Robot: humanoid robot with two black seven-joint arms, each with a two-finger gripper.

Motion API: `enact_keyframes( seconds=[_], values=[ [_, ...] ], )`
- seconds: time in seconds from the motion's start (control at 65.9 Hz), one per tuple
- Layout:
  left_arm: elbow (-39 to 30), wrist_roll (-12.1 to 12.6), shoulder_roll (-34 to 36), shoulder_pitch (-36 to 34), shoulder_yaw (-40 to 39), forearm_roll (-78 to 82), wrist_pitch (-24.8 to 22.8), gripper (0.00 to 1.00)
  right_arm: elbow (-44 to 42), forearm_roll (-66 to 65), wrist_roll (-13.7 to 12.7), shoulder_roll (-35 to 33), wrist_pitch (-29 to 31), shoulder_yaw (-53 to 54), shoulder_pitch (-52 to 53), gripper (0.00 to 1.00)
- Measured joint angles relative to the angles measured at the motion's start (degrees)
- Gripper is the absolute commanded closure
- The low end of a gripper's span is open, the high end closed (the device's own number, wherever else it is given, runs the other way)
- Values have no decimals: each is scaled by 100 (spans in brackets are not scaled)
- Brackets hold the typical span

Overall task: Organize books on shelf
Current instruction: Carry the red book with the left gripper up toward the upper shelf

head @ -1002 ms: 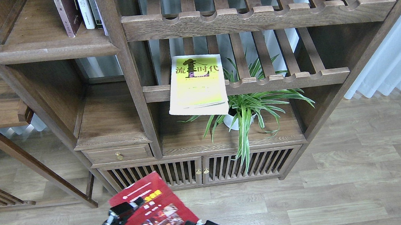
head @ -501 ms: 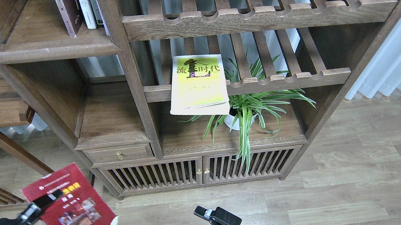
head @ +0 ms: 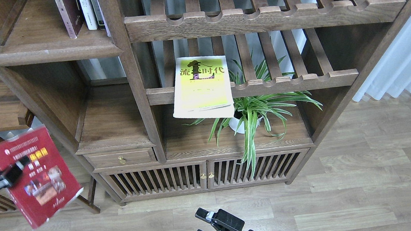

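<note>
Above the plank floor [head: 347, 177], our left fingers [head: 16, 169] clamp the red book [head: 32, 175], right fingers [head: 206, 226] spread empty; lime-yellow book [head: 203, 87] unshelved, maroon book [head: 69, 13] on the shelf [head: 52, 51].

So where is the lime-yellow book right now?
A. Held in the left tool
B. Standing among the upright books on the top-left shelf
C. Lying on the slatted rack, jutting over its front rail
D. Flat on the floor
C: the lime-yellow book lies on the slatted rack, its lower edge overhanging the rail beside the plant.
</note>
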Motion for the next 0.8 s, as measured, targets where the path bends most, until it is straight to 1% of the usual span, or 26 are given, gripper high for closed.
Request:
enact_keyframes(
  seconds=[0.121, 0.197, 0.273, 0.288, 0.304, 0.349, 0.364, 0.41, 0.425, 0.44, 0.486, 0.546, 0.637, 0.804],
  values=[
    [-672, 105, -110, 822, -860, -68, 0, 94, -1, 6, 0, 0, 0, 15, 15, 1],
    [-822, 319, -288, 1278, -1423, -101, 1, 94, -1, 8, 0, -1, 0, 22, 16, 1],
    [-855, 745, -613, 1490, -1977, -131, 3, 94, -2, 10, 0, 0, 0, 23, 16, 1],
    [-857, 889, -740, 1527, -2137, -144, 4, 94, -2, 10, 0, 0, 0, 23, 16, 1],
    [-857, 964, -810, 1542, -2216, -152, 4, 94, -3, 10, 0, 0, 0, 23, 16, 1],
    [-860, 1332, -1150, 1580, -2567, -217, 4, 94, -3, 10, 0, 0, 0, 23, 16, 1],
    [-862, 1415, -1225, 1583, -2641, -239, 4, 94, -3, 10, 0, 0, 0, 23, 16, 1],
    [-866, 1811, -1538, 1576, -2935, -396, 4, 94, -3, 10, 0, 0, 0, 23, 16, 1],
    [-867, 2186, -1795, 1501, -3176, -644, 4, 94, -4, 10, 0, -1, 0, 20, 16, 1],
    [-870, 2261, -1846, 1471, -3234, -712, 4, 94, -4, 10, 0, 0, 0, 20, 16, 1],
    [-878, 2390, -1945, 1360, -3375, -933, 4, 94, -4, 7, 0, -1, 0, 17, 16, 1],
    [-878, 2471, -2006, 1165, -3600, -1232, 4, 94, -4, -3, 0, -1, 0, 11, 16, 1],
    [-878, 2502, -2003, 814, -3828, -1480, 4, 94, -13, -14, 0, -1, 0, 7, 20, 1],
    [-869, 2509, -1836, 197, -3903, -1663, 3, 94, -29, -24, 0, -1, 0, 6, 33, 1]
  ],
)
